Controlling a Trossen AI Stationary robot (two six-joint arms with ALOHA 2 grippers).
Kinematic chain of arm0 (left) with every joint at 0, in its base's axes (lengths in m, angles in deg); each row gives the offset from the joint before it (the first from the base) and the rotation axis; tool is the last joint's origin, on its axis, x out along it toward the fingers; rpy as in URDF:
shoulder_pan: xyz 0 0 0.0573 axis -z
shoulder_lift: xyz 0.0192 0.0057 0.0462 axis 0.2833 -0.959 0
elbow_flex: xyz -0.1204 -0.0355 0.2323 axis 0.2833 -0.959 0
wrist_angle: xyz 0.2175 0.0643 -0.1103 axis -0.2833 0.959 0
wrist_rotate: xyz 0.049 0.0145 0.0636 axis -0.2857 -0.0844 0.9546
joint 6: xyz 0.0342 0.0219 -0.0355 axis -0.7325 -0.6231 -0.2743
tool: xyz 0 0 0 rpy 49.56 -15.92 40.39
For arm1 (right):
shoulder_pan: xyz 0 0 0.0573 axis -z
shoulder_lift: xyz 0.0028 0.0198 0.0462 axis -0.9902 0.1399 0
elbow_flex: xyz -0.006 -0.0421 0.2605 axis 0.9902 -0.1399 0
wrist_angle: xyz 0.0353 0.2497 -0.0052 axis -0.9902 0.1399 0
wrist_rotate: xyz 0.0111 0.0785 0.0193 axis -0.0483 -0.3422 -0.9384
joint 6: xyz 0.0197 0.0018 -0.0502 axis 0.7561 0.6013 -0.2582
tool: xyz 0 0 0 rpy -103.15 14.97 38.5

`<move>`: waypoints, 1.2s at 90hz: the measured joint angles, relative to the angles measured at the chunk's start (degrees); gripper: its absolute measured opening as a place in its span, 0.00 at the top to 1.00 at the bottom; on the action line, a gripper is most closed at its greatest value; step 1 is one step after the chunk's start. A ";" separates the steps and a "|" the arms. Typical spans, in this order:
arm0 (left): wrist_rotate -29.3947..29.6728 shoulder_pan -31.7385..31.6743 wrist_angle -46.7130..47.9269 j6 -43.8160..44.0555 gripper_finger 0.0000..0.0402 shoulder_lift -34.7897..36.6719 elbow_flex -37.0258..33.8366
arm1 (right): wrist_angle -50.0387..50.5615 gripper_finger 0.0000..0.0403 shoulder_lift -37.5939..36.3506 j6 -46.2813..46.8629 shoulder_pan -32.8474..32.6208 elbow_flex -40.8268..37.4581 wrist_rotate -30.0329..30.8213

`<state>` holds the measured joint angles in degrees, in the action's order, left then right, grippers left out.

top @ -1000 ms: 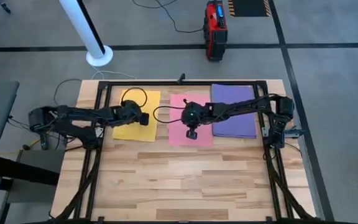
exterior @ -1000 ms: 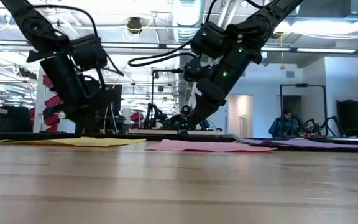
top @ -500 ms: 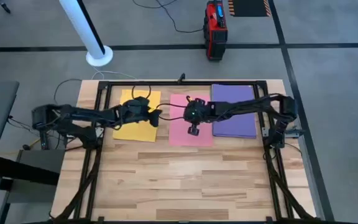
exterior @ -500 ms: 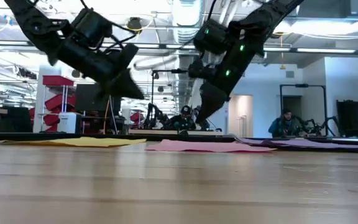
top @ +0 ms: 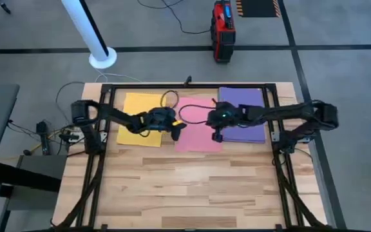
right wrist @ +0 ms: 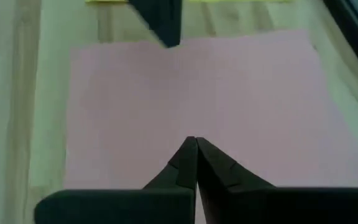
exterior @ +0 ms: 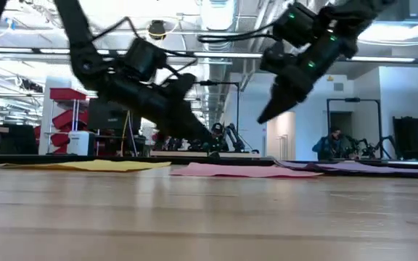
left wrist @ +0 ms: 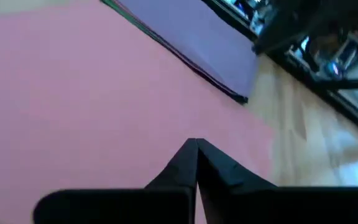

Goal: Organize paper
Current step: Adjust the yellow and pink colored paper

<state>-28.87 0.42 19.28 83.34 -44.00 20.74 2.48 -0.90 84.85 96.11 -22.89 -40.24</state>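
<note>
Across the wooden surface [top: 192, 187] lie yellow sheet [top: 137, 119], pink sheet [top: 195, 132] and purple sheet [top: 243, 106]. Left hand [top: 178, 129] and right hand [top: 217, 136], both closed and empty, hover above the pink sheet's opposite edges.

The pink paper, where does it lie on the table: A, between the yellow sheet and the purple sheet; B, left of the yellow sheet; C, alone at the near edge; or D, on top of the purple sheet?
A. In the high view the pink paper lies flat between the yellow sheet and the purple sheet, in one row along the far side of the table.
</note>
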 joint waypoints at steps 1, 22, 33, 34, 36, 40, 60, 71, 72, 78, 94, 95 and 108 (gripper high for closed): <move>-0.02 -0.01 0.45 -0.15 1.00 -0.39 0.56 | 0.04 1.00 -0.31 0.22 0.01 -0.29 0.00; 2.29 -0.11 17.41 -8.50 1.00 -5.38 9.83 | 0.19 1.00 -4.26 2.20 0.13 -3.84 -0.02; 6.28 -0.61 23.26 -11.52 1.00 -4.85 11.27 | 0.60 1.00 -4.14 2.66 0.13 -3.85 0.00; 6.58 -0.71 23.68 -11.69 1.00 -4.71 11.26 | 0.60 1.00 -4.06 2.66 0.13 -3.84 0.00; 7.23 -0.92 24.23 -11.99 1.00 -4.47 11.23 | 0.58 1.00 -3.84 2.66 0.13 -3.81 0.00; 7.94 -1.36 24.74 -12.50 1.00 -4.07 11.26 | 0.81 1.00 -3.60 2.75 0.13 -3.80 0.00; 11.46 -3.00 30.55 -14.91 1.00 -3.63 11.38 | 2.48 1.00 -3.64 3.07 0.13 -3.78 0.02; 13.77 -3.31 32.56 -15.99 1.00 -3.53 11.44 | 3.45 1.00 -3.67 3.21 0.13 -3.78 0.04; 13.84 -3.35 32.61 -15.99 1.00 -3.53 11.44 | 3.55 1.00 -3.67 3.21 0.13 -3.78 0.04; 14.08 -3.53 32.69 -15.99 1.00 -3.53 11.44 | 3.66 1.00 -3.67 3.21 0.13 -3.80 0.04; 14.21 -3.60 33.10 -17.25 1.00 -3.61 11.40 | 3.60 1.00 -3.67 3.21 0.13 -3.78 0.07; 14.21 -3.61 33.11 -17.32 1.00 -3.61 11.40 | 3.60 1.00 -3.67 3.21 0.13 -3.78 0.07; 14.38 -3.63 34.07 -18.59 1.00 -3.67 11.34 | 3.61 1.00 -3.69 3.19 0.13 -3.78 0.09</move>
<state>-14.49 -3.20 53.34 64.74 -47.67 32.08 6.09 -4.58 88.04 96.24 -26.67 -40.15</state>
